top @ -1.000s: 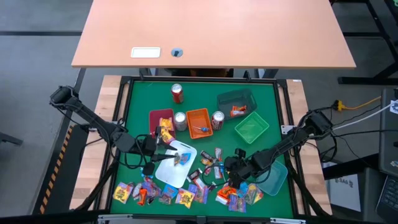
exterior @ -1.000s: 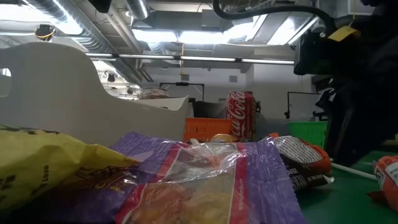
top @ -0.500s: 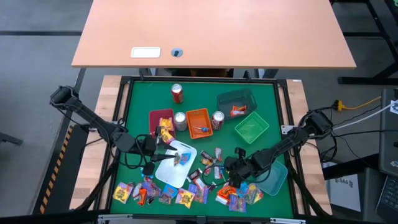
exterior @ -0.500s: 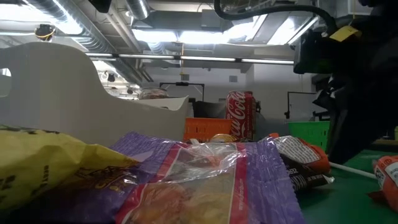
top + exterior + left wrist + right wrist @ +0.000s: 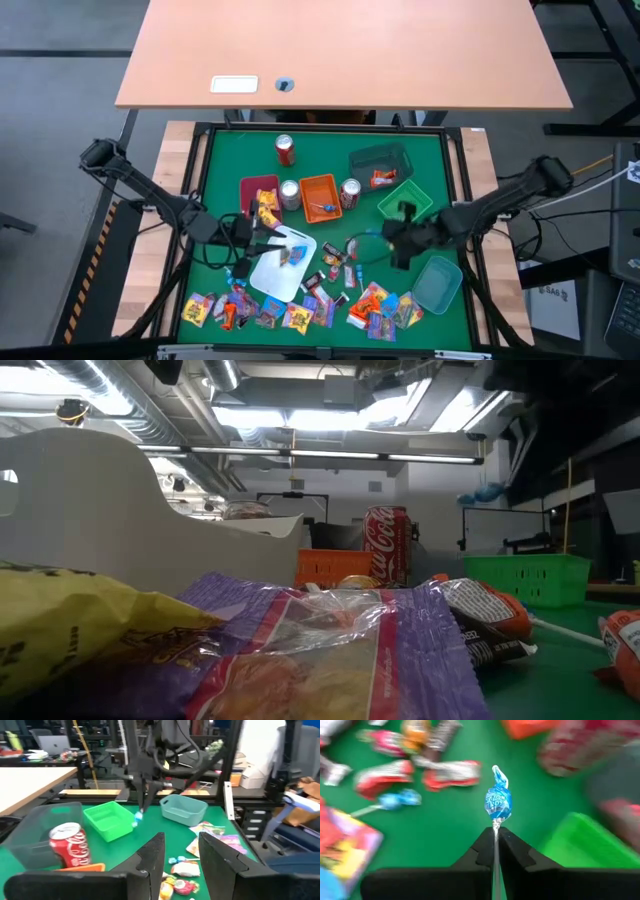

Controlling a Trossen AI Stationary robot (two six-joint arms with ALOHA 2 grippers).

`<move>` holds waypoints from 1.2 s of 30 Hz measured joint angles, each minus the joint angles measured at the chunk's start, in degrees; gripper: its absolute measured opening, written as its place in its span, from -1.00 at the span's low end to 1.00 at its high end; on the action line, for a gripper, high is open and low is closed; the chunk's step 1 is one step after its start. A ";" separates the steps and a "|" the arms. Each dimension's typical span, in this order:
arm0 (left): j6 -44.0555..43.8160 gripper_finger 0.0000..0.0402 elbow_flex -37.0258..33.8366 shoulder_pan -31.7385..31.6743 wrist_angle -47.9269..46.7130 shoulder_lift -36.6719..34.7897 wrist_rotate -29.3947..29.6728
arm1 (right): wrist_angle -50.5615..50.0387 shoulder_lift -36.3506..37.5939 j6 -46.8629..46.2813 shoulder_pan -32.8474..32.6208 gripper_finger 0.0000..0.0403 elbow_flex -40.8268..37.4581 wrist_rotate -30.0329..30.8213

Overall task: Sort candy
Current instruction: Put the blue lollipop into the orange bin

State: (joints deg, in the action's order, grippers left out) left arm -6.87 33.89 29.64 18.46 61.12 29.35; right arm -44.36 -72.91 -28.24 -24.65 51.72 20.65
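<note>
Candy lies in heaps along the mat's near edge [image 5: 260,312] [image 5: 385,310], with more near the middle [image 5: 340,262]. My right gripper [image 5: 380,234] hangs above the mat beside the green tray [image 5: 405,203], shut on a blue lollipop [image 5: 498,802] that also shows in the left wrist view [image 5: 136,818]. My left gripper [image 5: 182,855] waits open and level over the far end of the white tray [image 5: 285,262], with nothing between its fingers. My right gripper pinches the lollipop's thin stick [image 5: 495,826] between its two fingertips. The fingers slant down from above and lie along the stick. The blue wrapped head [image 5: 498,802] sticks out beyond the tips, and the lollipop is lifted clear of the mat.
A red tray [image 5: 258,190], an orange tray [image 5: 320,195], a dark tray [image 5: 380,160] and a light blue tray [image 5: 437,285] stand around the mat. Three soda cans [image 5: 285,150] [image 5: 290,193] [image 5: 350,192] stand among the far trays.
My right gripper has risen from the candy heap at the near right and gone toward the far edge, up beside the green tray, with the blue lollipop lifted clear. Its arm has risen to the upper right of the low view.
</note>
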 joint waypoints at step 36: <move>-0.02 -0.46 -0.02 -15.94 0.03 0.00 1.71 | -14.38 7.44 15.99 20.21 -0.94 0.02 4.46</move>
State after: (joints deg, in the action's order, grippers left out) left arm -6.90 33.87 13.70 18.49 61.12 31.06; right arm -58.74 -65.47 -12.25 -4.45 51.75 25.11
